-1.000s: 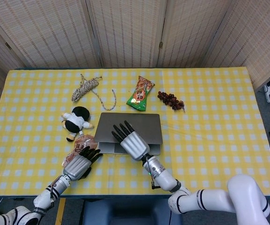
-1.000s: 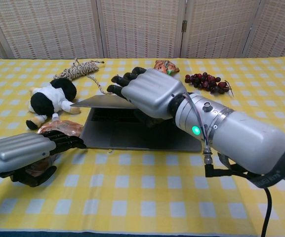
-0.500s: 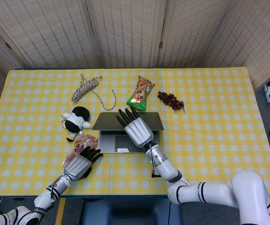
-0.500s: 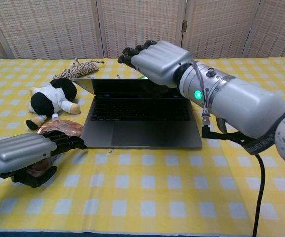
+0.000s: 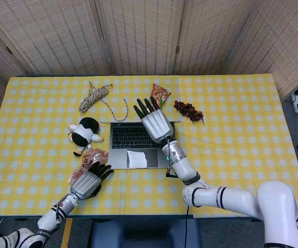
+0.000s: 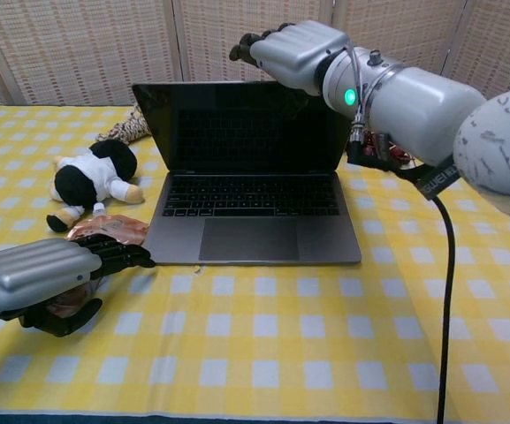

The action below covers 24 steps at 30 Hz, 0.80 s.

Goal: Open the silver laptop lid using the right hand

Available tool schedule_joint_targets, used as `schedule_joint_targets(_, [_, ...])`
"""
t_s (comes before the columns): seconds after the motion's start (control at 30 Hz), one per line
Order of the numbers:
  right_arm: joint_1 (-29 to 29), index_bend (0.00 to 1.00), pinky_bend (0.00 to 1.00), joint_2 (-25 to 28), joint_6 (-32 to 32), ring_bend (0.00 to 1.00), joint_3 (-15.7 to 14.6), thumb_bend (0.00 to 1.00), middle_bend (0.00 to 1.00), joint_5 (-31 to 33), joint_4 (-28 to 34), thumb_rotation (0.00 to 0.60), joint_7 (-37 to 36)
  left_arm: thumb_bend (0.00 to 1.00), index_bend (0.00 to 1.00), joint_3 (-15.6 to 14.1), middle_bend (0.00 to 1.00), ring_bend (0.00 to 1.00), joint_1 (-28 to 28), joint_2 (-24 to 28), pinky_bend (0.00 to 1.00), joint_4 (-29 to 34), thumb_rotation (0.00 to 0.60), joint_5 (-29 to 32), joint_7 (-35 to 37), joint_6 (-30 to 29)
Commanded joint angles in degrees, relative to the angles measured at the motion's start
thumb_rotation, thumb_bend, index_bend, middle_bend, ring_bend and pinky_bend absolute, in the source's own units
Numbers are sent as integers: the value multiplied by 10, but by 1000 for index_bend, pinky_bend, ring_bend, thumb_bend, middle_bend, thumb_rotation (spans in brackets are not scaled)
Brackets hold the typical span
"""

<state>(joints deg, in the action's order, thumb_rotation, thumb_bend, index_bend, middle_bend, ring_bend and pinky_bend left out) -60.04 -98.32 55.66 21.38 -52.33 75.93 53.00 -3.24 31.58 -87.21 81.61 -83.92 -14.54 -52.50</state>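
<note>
Fingers first, from the left: the left hand [image 6: 34, 281] lies low at the near left corner of the table [image 5: 241, 129], its dark fingers [image 6: 117, 256] curled down over a crinkly brown snack packet [image 6: 104, 231], resting on it; whether they actually grip it I cannot tell. Just beyond sits a black-and-white plush toy [image 6: 91, 181], and further back a coil of rope [image 5: 94, 96].

At the middle of the table stands the silver laptop [image 6: 246, 225]. Its lid [image 6: 237, 124] is up and close to upright, dark screen facing the robot, keyboard and trackpad fully exposed. The right hand [image 6: 294, 51] is over the lid's top edge near its right corner, fingers held fairly close together and stretched out nearly straight, above and past the rim; from the chest view they are clear above the edge.

Behind the laptop lies an orange-green snack bag [image 5: 159, 94] and, to the right, behind the arm, a bunch of dark grapes [image 5: 188, 110].

I'd judge the opening as good as done: what remains, at most, is a small final tilt back and moving the hand away.
</note>
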Motion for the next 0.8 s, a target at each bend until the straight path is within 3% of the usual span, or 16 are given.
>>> schedule_joint_targets(0.03, [-12, 0, 0, 4, -6, 0, 9, 664, 0, 15, -13, 600, -7, 737, 40, 0, 134, 0, 1, 0, 0, 1, 600, 1, -2, 0])
schedule_joint_targets(0.8, [-70, 0, 0, 5, -8, 0, 25, 664, 0, 100, -108, 600, -11, 737, 41, 1, 134, 0, 6, 0, 0, 13, 600, 15, -26, 0])
